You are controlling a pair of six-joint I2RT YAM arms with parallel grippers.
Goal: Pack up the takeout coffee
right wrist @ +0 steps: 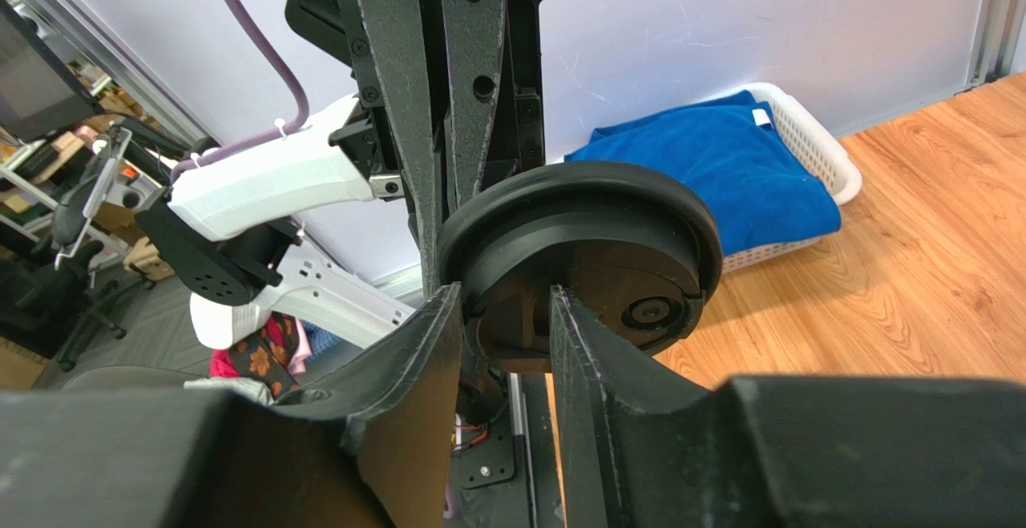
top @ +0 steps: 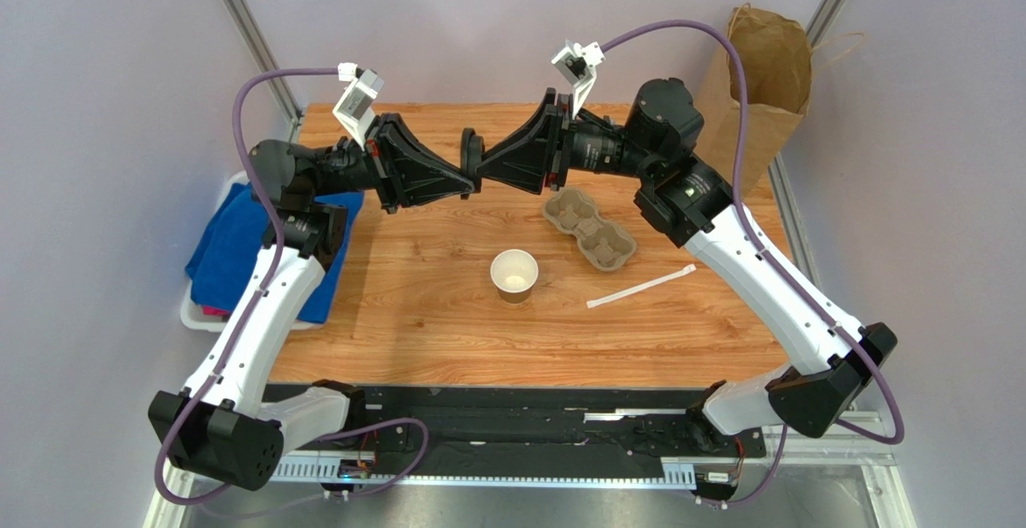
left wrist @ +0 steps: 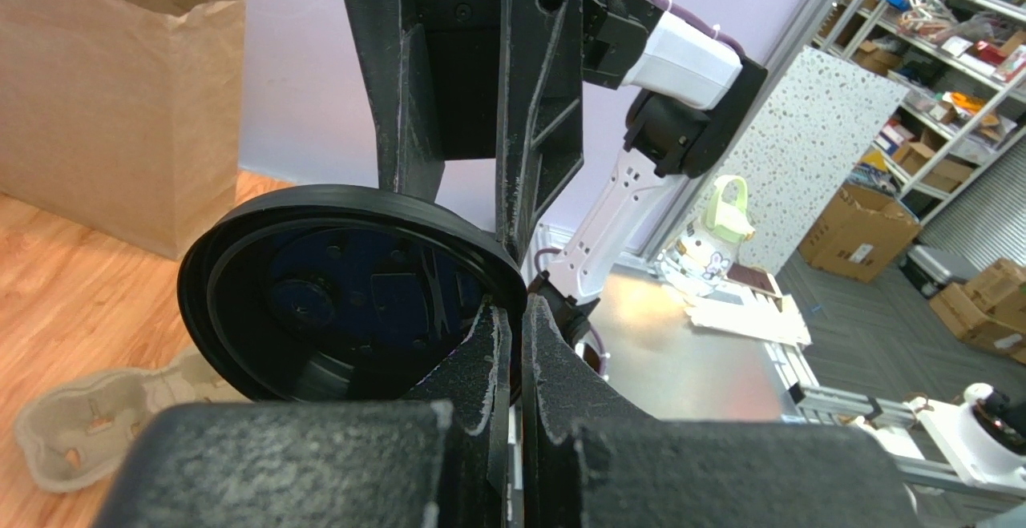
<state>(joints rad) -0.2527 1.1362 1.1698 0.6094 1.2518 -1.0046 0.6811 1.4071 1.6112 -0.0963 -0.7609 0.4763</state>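
The takeout coffee's kraft paper cup stands open and uncovered at the middle of the wooden table. Its round black lid hangs in the air above the table's back, between the two grippers. My left gripper is shut on the lid's rim. My right gripper faces it from the other side. Its jaws stand apart at the lower edge of the lid, with a clear gap between them.
A pulp cup tray lies right of the grippers, with a white stick in front of it. A tall brown paper bag stands open at the back right. A white basket holding blue cloth sits on the table at its left edge.
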